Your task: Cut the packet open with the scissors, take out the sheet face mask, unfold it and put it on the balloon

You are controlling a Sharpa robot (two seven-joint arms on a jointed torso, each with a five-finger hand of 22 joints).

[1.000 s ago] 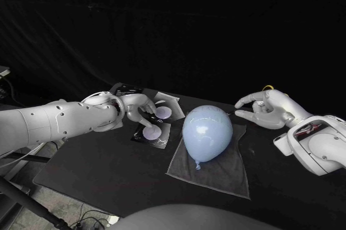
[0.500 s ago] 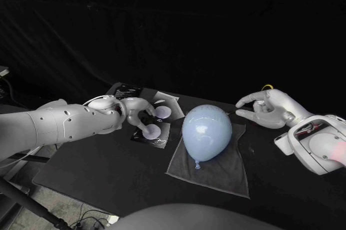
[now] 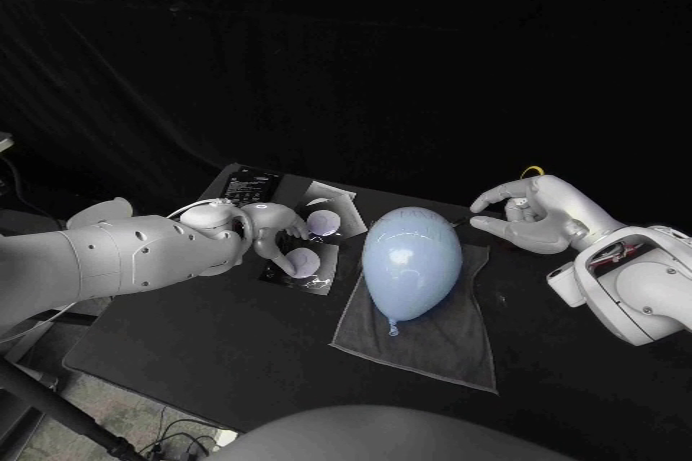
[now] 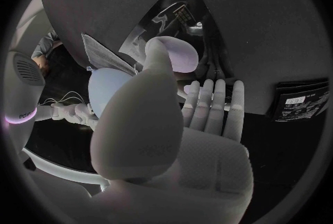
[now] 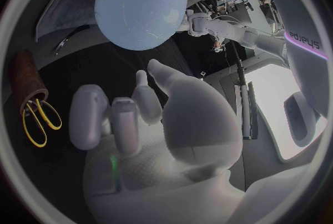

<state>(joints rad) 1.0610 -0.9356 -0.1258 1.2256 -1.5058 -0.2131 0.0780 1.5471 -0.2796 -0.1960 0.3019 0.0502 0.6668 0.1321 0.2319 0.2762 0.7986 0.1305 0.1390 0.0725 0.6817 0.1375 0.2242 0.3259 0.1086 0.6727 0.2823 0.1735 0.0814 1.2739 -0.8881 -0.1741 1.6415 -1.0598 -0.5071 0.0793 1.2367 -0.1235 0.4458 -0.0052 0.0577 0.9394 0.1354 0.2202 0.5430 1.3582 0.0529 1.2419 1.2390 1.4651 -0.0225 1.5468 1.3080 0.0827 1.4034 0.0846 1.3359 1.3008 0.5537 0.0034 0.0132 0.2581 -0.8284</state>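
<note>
A light blue balloon [image 3: 411, 261] lies on a grey cloth [image 3: 433, 346] in the middle of the table. To its left a shiny dark packet [image 3: 315, 277] lies flat, and my left hand [image 3: 274, 231] hovers over it, holding nothing; whether the fingertips touch it I cannot tell. The left wrist view shows that hand [image 4: 197, 118] with fingers straight and thumb raised, the packet [image 4: 173, 18] and balloon [image 4: 107, 88] beyond. My right hand [image 3: 526, 219] hangs right of the balloon, fingers loosely curled and apart, holding nothing. The yellow-handled scissors [image 5: 38, 115] stand in a brown holder near it.
A second shiny packet [image 3: 332, 195] and a flat black packet [image 3: 248, 186] lie behind the left hand. The scissors' yellow loop [image 3: 537, 174] shows just behind the right hand. The table's front edge runs close below the cloth.
My left arm has rolled and the hand has drawn slightly back toward the left over the packet. The right hand and balloon have stayed almost still.
</note>
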